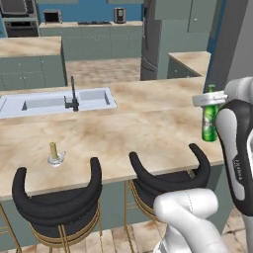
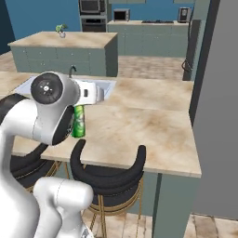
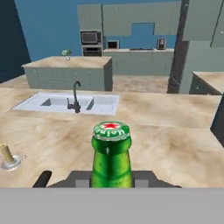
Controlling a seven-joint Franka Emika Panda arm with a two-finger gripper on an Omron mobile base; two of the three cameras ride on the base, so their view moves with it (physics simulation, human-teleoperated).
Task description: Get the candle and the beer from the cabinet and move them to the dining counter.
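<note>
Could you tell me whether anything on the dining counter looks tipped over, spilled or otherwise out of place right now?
Nothing stands out. The candle stands upright in its holder on the dining counter, near the stools. The beer is upright in the gripper, held above the counter. No spills show on the marble.

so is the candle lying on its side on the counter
No, the candle stands upright in its small dish on the dining counter.

Two black curved-back stools (image 1: 57, 195) on brass legs stand side by side; a small green potted plant (image 2: 61, 29) tops the far island.
</note>
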